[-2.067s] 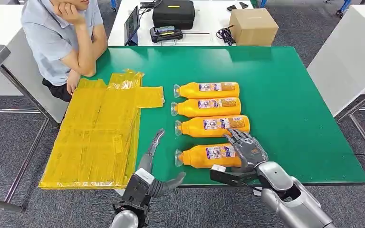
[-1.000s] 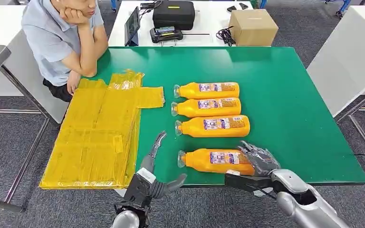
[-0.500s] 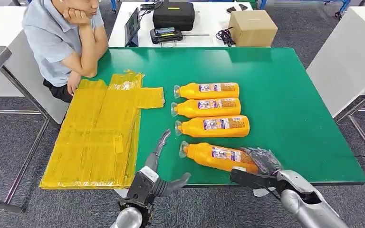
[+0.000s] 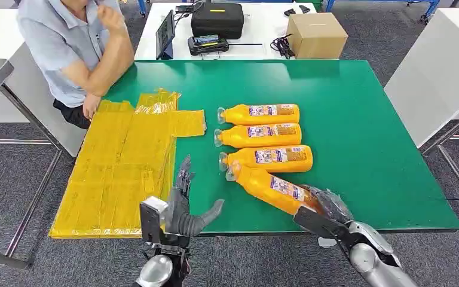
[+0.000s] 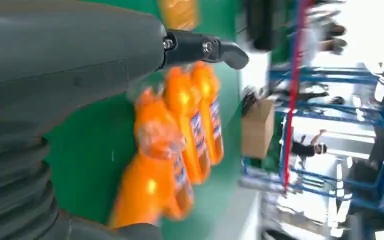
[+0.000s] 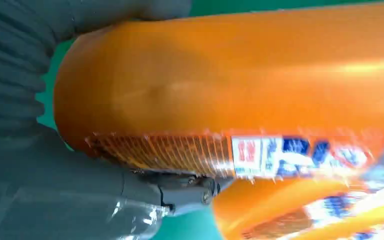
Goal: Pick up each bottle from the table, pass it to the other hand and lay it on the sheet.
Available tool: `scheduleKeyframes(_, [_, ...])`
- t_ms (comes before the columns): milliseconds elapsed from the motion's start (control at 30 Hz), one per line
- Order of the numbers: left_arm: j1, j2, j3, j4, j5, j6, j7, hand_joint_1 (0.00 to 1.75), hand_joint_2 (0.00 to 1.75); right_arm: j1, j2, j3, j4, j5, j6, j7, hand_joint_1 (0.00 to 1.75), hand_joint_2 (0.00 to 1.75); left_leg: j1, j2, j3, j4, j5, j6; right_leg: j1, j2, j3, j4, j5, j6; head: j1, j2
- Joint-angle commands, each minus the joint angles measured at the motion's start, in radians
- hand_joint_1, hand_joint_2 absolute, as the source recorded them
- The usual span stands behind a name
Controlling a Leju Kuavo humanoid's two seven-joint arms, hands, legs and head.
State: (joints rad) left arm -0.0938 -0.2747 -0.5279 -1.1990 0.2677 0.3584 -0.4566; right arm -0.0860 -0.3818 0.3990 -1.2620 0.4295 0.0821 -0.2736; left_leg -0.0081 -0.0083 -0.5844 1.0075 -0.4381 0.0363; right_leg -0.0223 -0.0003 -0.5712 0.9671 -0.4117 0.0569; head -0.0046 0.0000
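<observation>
My right hand (image 4: 329, 206) grips the base of an orange bottle (image 4: 270, 187) near the table's front edge. The bottle is tilted, its capped neck pointing away and left, almost touching the row behind it. In the right wrist view the held bottle (image 6: 240, 85) lies close, with my fingers (image 6: 180, 187) wrapped under it. Three more orange bottles (image 4: 259, 113) (image 4: 258, 135) (image 4: 267, 158) lie side by side in mid-table. My left hand (image 4: 182, 206) stands open at the front edge, left of the held bottle, beside the yellow sheet (image 4: 125, 161). The left wrist view shows the bottles (image 5: 175, 150), blurred.
The green table (image 4: 358, 131) has bare room on its right half. A person (image 4: 72, 42) sits at the far left corner, one hand resting on the sheet's edge. Behind stands a white table with a black case (image 4: 218, 16) and a cardboard box (image 4: 317, 33).
My right hand has gripped the nearest bottle, pulled its base toward me and swung its neck up against the row. My left hand has turned. The person raised an arm.
</observation>
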Motion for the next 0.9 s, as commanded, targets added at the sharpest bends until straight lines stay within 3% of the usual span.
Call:
scheduleKeyframes(33, [0.092,0.008,0.087,-0.084,0.212,-0.155,0.06,0.0,1.75,-0.047,0.117,-0.068,-0.079,-0.053,0.044,-0.043,1.75,1.75,0.001,0.006,0.0,0.0,-0.002,-0.002,0.001,0.006,-0.001,0.0,0.0,-0.003,0.0,0.0])
scheduleKeyframes(200, [0.079,0.009,0.094,-0.015,0.262,-0.186,0.064,0.0,1.75,-0.057,0.161,-0.067,-0.102,-0.093,0.052,-0.084,1.75,1.75,0.001,0.004,-0.001,-0.001,-0.002,-0.002,0.001,0.004,-0.001,0.0,0.0,-0.003,0.0,0.0])
scheduleKeyframes(233, [0.066,0.013,0.086,0.031,0.323,-0.246,0.121,0.0,1.75,-0.073,0.176,-0.052,-0.093,-0.108,0.064,-0.094,1.75,1.75,0.001,0.003,-0.001,-0.001,-0.001,-0.002,0.001,0.004,-0.001,0.0,0.0,-0.002,0.0,0.0])
scheduleKeyframes(300, [0.051,0.017,0.067,0.076,0.341,-0.302,0.113,0.0,1.75,-0.092,0.196,-0.036,-0.081,-0.126,0.076,-0.106,1.75,1.75,0.0,0.003,-0.002,-0.001,-0.001,-0.002,0.0,0.004,-0.002,0.0,0.0,-0.002,0.0,0.0])
scheduleKeyframes(467, [0.047,0.012,0.065,0.082,0.341,-0.304,0.112,0.0,1.75,-0.096,0.201,-0.029,-0.08,-0.123,0.075,-0.103,1.75,1.75,0.001,0.002,-0.003,-0.001,0.0,-0.002,0.0,0.003,-0.003,0.0,0.0,-0.003,0.0,0.0])
scheduleKeyframes(533, [0.031,0.041,0.044,0.087,0.343,-0.354,0.117,0.0,1.75,-0.109,0.222,-0.021,-0.073,-0.148,0.08,-0.127,1.75,1.75,0.001,0.002,-0.002,0.0,-0.001,-0.003,0.001,0.003,-0.002,0.0,0.0,-0.003,0.0,0.0])
scheduleKeyframes(900, [-0.032,0.039,0.036,0.098,0.246,-0.376,0.012,0.0,1.75,-0.144,0.256,0.07,0.02,-0.183,0.113,-0.124,1.75,1.75,0.001,0.001,-0.004,0.0,0.0,-0.002,0.0,0.002,-0.004,0.0,0.0,-0.002,0.0,0.0])
